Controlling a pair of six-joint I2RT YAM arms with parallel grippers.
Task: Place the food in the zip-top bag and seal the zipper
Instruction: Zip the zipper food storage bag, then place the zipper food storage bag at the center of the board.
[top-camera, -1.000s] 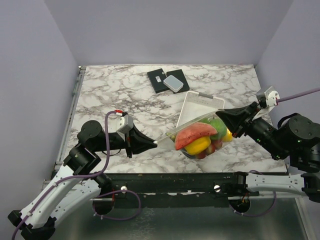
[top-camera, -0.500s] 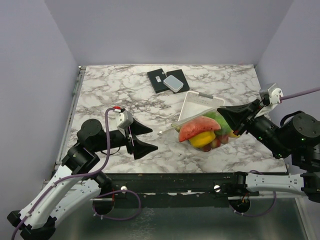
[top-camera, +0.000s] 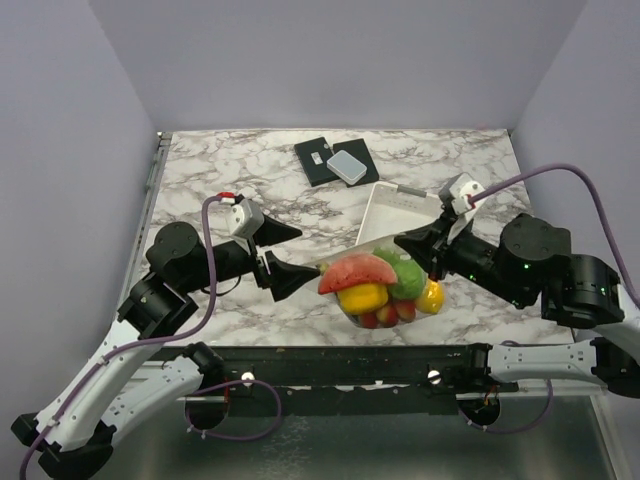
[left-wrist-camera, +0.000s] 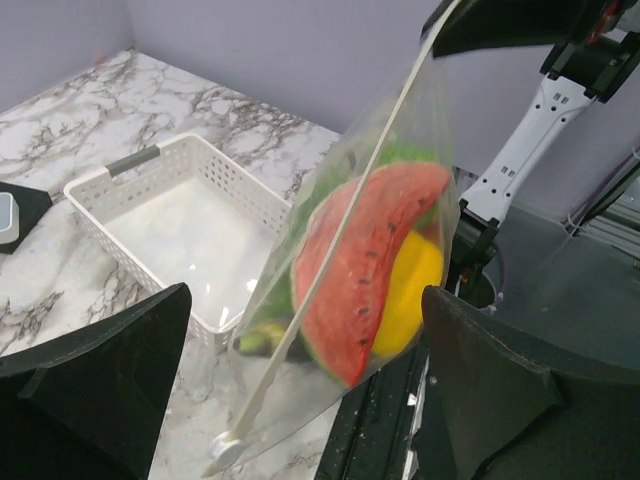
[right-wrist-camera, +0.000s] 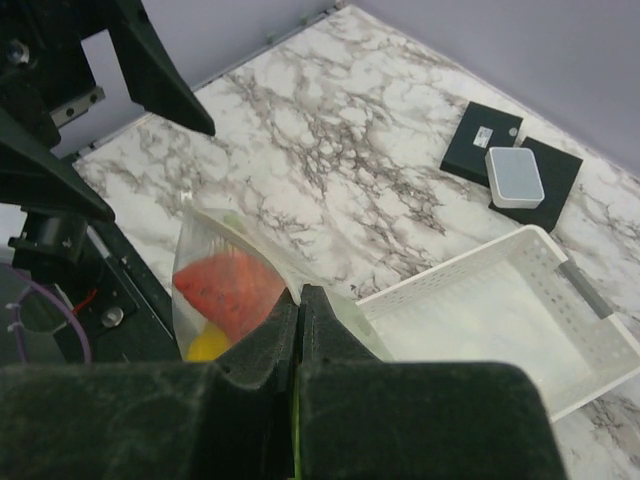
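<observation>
Filled zip-top bag (top-camera: 385, 290) suspended above the table (top-camera: 220, 180)
Right claw (right-wrist-camera: 300, 296) pressed together on the zipper (left-wrist-camera: 372, 185) edge; left claw (top-camera: 308, 250) spread wide, fingers flanking the bag's free end without gripping; food (top-camera: 357, 272) inside

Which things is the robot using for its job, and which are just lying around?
For the job: zip-top bag, watermelon slice, lemon, green leafy vegetable, strawberries, right gripper pinching the bag, open left gripper.
Lying about: white basket, black pads, small translucent box.
</observation>
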